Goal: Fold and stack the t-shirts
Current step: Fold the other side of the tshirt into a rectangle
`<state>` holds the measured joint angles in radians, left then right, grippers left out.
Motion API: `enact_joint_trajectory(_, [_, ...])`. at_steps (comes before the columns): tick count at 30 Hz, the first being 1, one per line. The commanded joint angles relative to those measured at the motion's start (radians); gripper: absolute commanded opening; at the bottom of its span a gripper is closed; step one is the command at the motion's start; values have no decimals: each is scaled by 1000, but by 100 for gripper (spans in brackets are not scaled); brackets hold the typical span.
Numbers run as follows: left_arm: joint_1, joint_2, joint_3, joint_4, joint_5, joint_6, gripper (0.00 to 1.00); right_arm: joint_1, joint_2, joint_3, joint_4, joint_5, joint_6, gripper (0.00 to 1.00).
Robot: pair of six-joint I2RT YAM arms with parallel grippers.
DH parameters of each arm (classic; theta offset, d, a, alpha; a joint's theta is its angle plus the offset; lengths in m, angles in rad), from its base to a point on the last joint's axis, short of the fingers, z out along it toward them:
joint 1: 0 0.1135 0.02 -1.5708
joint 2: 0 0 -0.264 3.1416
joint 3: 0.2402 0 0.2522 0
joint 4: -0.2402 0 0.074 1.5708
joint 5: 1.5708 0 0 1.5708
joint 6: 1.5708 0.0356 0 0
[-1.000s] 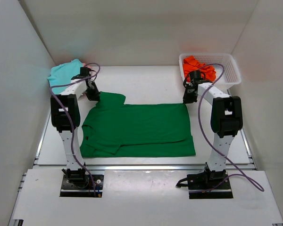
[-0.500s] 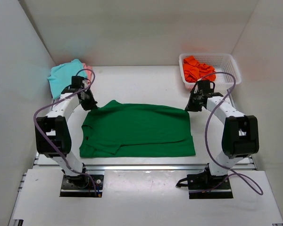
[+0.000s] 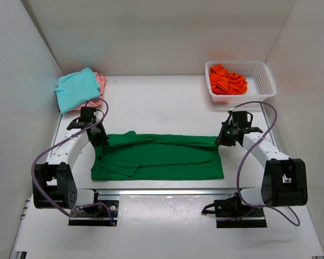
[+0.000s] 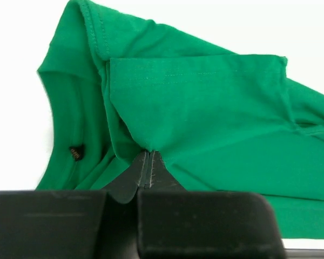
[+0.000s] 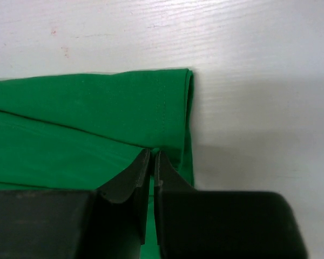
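One green t-shirt pulled nearer, left gripper, right gripper pinching

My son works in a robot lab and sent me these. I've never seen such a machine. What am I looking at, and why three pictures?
Two small robot arms are bolted at the near edge of a white table. The left arm and right arm each end in two-finger jaws. The wide picture comes from a fixed camera above and behind them. The close-ups come from a camera on each wrist, so the black shapes at the bottom are that arm's own jaws. A green t-shirt lies partly folded on the table, and each arm's jaws are shut on one end of it. Back left lie a teal t-shirt and a pink t-shirt. Back right, an orange t-shirt sits in a white basket.
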<state>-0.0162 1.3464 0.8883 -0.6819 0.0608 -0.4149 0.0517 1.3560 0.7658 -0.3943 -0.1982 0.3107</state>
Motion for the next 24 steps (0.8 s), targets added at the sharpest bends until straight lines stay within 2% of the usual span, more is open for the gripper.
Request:
enact_joint_trajectory(1, [-11, -64, -25, -16, -56, 8, 0, -6, -61, -20, 29, -3, -24, 0])
enact_joint_trajectory(5, [-22, -95, -58, -39, -59, 5, 0, -19, -86, -66, 49, -1, -28, 0])
enact_joint_trajectory(12, [-48, -128, -55, -88, -147, 21, 0, -35, -98, -102, 38, 2, -39, 1])
enact_joint_trajectory(24, [-59, -154, -84, -129, -197, 21, 0, -39, -138, -106, 6, 14, -64, 0])
